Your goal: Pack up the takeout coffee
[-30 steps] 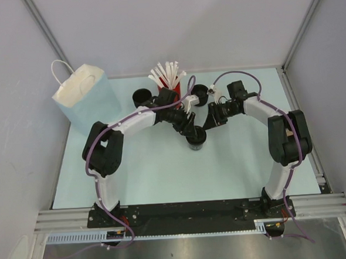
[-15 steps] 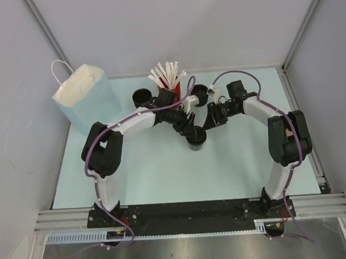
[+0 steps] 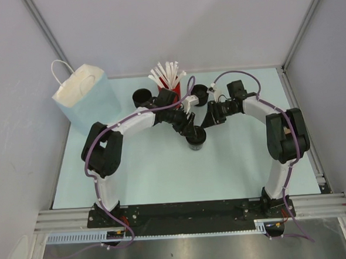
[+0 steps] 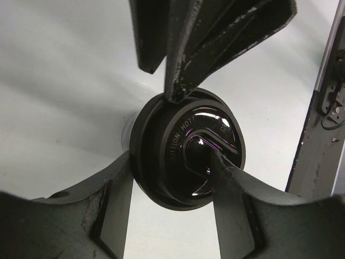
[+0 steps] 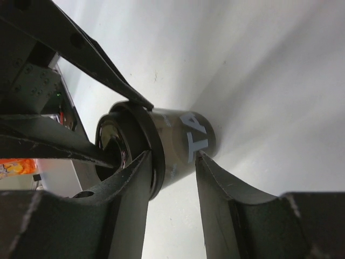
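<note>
The takeout coffee (image 3: 196,141) is a black cup with a black lid, upright on the pale table in front of the red cup. My left gripper (image 3: 191,131) comes down on it from above. In the left wrist view (image 4: 171,156) one finger sits outside the lid's (image 4: 188,156) rim and the other in its centre recess, pinching that side of the lid. My right gripper (image 3: 207,126) is open, reaching in from the right. In the right wrist view (image 5: 172,155) its tips are at lid height, one at the lid rim, one beside the cup.
A light blue paper bag (image 3: 84,98) with a white handle stands at the far left. A red cup of white sticks (image 3: 169,83) stands at the back, with one black cup (image 3: 142,98) to its left and another (image 3: 200,94) to its right.
The right arm has shifted slightly toward the back. The left arm and the coffee cup have not visibly moved.
</note>
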You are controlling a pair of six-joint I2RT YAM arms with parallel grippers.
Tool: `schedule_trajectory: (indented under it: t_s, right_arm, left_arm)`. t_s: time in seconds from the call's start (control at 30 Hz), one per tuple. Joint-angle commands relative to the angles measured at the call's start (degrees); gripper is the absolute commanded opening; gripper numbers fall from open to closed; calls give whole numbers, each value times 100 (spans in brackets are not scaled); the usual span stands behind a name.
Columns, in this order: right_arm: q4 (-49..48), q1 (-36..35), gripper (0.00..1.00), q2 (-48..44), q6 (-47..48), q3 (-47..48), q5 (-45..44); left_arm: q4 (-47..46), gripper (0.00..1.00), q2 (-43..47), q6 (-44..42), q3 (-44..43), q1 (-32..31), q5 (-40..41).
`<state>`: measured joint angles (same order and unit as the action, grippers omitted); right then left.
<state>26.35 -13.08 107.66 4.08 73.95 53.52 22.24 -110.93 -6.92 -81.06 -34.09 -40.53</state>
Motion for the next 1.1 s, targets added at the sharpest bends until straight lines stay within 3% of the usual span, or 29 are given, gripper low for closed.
schedule_trajectory:
  t_s: [0.0,0.37,0.67,1.07]
  right_arm:
    - [-675,-142,44,115,-381,216,616]
    - [-377,-458,44,177,-39,260,309]
    - [2,-116,44,291,374,260,54]
    - [397,34,44,221,647,356,484]
  left_arm:
    - [211,54,-534,-723,336,-160,1215]
    - [246,55,-552,-688,301,-160,1214]
    - [290,54,-587,-671,319,-160,1311]
    - [334,54,-657,-697,310,-125,1399]
